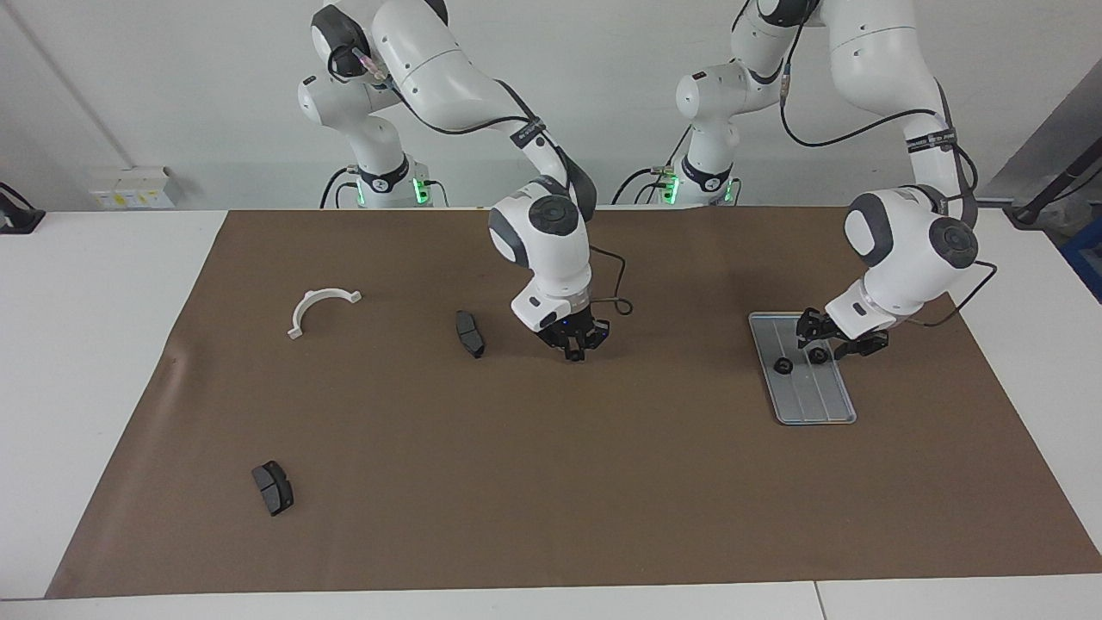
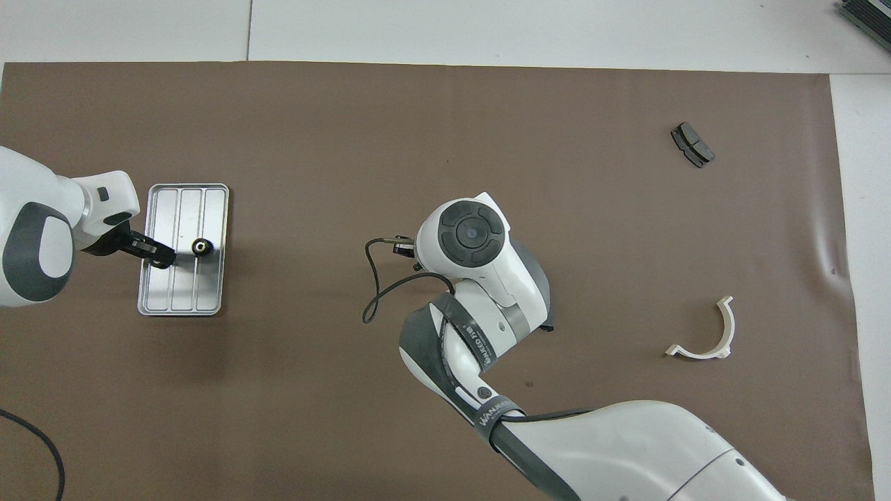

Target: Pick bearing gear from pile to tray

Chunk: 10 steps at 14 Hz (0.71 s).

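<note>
Over the tray (image 1: 828,412), your left gripper (image 1: 818,344) hangs low above a gear (image 1: 818,354); its fingers do not grip it. A second gear (image 1: 783,365) lies in the tray beside it. Your right gripper (image 1: 575,348) hovers mid-mat, a black gear between its fingers, near a pad (image 1: 469,333). A bracket (image 1: 318,308) lies toward the right arm's end; another pad (image 1: 273,487) sits farther from the robots.
</note>
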Each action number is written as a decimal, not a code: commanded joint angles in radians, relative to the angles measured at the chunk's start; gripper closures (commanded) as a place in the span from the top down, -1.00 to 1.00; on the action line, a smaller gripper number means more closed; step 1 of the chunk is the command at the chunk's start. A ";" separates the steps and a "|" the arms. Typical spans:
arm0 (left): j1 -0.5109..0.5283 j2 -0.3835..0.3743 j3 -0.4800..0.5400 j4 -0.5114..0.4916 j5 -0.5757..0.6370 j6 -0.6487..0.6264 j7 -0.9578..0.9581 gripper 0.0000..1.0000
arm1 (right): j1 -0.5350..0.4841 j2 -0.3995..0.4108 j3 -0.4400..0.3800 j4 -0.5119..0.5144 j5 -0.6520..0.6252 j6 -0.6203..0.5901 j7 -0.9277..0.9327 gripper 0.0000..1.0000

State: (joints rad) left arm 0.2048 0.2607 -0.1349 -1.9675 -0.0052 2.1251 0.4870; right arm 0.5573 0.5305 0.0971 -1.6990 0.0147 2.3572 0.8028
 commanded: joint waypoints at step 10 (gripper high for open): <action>-0.411 -0.017 0.009 0.079 0.010 0.004 -0.695 0.06 | -0.206 -0.187 -0.013 -0.019 -0.067 -0.122 -0.123 1.00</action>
State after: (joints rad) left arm -0.1440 0.2435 -0.1419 -1.9124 -0.0050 2.1288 -0.1060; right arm 0.4326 0.4228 0.0685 -1.6935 -0.0330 2.2926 0.7563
